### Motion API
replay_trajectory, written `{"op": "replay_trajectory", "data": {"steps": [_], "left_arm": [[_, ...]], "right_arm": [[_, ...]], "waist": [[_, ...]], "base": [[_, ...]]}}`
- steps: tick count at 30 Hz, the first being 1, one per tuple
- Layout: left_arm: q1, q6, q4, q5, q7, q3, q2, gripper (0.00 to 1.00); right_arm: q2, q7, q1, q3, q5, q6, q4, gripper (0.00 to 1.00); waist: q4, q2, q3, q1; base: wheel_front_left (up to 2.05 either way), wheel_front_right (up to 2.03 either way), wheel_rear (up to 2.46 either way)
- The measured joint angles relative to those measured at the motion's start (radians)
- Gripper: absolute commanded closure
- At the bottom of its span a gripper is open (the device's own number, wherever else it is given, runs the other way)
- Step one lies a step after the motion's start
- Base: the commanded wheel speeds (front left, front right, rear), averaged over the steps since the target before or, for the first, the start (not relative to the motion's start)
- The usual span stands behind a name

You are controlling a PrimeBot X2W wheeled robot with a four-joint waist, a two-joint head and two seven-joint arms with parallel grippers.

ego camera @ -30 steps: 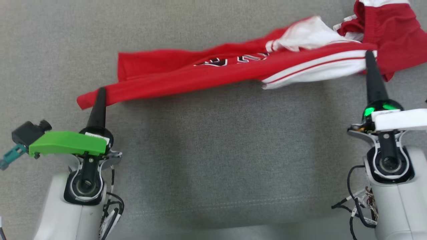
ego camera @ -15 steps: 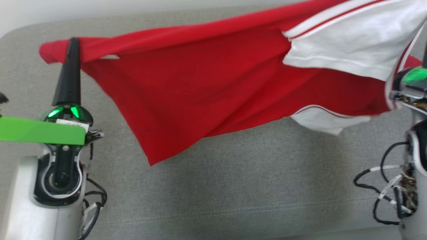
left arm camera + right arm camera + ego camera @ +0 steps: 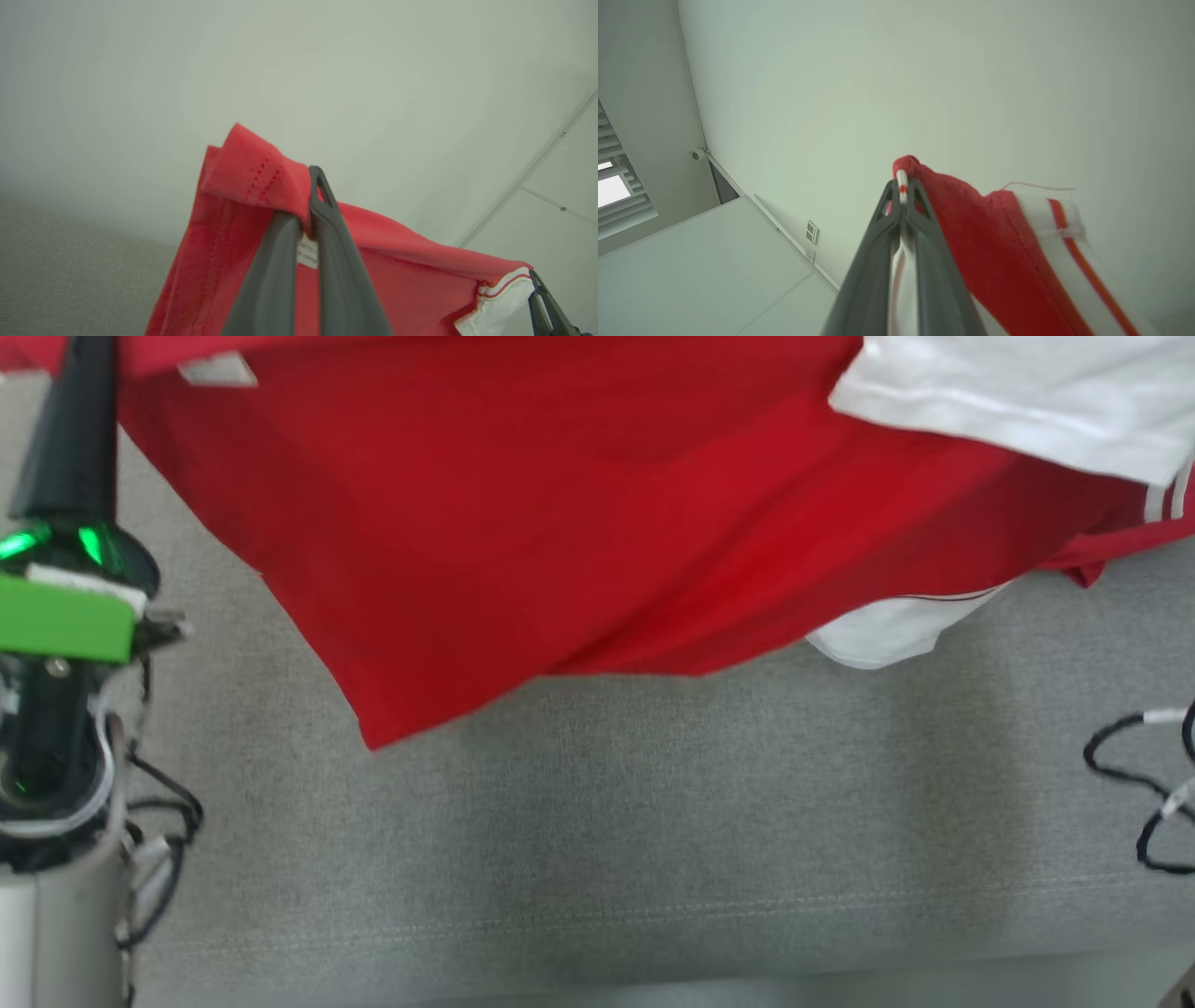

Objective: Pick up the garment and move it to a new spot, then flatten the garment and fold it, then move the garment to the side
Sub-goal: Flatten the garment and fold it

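Grey woven upholstery (image 3: 653, 821) covers the lower half of the head view, with a stitched seam (image 3: 597, 922) crossing it near the bottom edge. In the right wrist view a pale wall (image 3: 924, 70) takes the upper frame. At the left edge hang window blinds (image 3: 616, 196). To their right are a small round fixture (image 3: 696, 154), a dark opening (image 3: 724, 186) and, nearer centre, a switch plate (image 3: 812, 231).

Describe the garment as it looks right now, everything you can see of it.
The garment is a red knit jersey with white, red-striped sleeves and a small white label. It hangs spread out above the grey upholstered surface, held up at two points: the left gripper is shut on a hemmed red corner, the right gripper on a striped edge. Its lower corner droops to a point.
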Motion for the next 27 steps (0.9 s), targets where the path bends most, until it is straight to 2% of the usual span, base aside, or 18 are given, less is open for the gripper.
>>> {"op": "replay_trajectory", "data": {"steps": [4, 7, 9, 11, 14, 18, 22, 27], "left_arm": [[-0.109, 0.009, 0.085, 0.01, 0.051, -0.012, 0.026, 1.0], [-0.2, 0.016, 0.194, 0.041, 0.08, -0.024, 0.041, 1.0], [-0.251, 0.019, 0.271, 0.096, 0.097, -0.052, 0.058, 1.0], [-0.305, 0.021, 0.336, 0.113, 0.101, -0.067, 0.048, 1.0], [-0.412, 0.022, 0.407, 0.164, 0.086, -0.084, 0.009, 1.0], [-0.589, 0.022, 0.445, 0.215, 0.024, -0.046, -0.016, 1.0], [-0.732, 0.023, 0.464, 0.234, -0.035, -0.021, -0.034, 1.0], [-0.759, 0.023, 0.545, 0.248, -0.071, -0.034, -0.064, 1.0]], "right_arm": [[-0.019, 0.019, -0.087, -0.005, -0.011, -0.007, 0.137, 1.0], [-0.039, 0.039, -0.167, 0.015, -0.068, -0.007, 0.269, 1.0], [-0.038, 0.042, -0.223, 0.022, -0.125, 0.003, 0.401, 1.0], [-0.024, 0.042, -0.261, 0.02, -0.181, 0.003, 0.523, 1.0], [0.005, 0.015, -0.363, 0.011, -0.242, 0.003, 0.641, 1.0], [0.051, -0.019, -0.599, 0.005, -0.285, 0.003, 0.682, 1.0], [0.051, -0.049, -0.797, 0.015, -0.321, 0.003, 0.679, 1.0], [0.056, -0.058, -0.874, 0.029, -0.302, 0.003, 0.706, 1.0]], "waist": [[0.008, 0.0, 0.046, 0.0], [0.015, 0.0, 0.084, 0.0], [0.021, 0.0, 0.111, 0.0], [0.026, 0.0, 0.138, 0.0], [0.035, 0.0, 0.178, 0.0], [0.045, 0.0, 0.232, 0.0], [0.052, 0.0, 0.287, 0.0], [0.058, 0.0, 0.348, 0.0002]], "base": [[0.0, 0.0, 0.0], [0.0, 0.0, 0.0], [0.0, 0.0, 0.0], [0.0, 0.0, 0.0], [0.0, 0.0, 0.0], [0.0, 0.0, 0.0], [0.0, 0.0, 0.0], [0.0, 0.0, 0.0]]}}
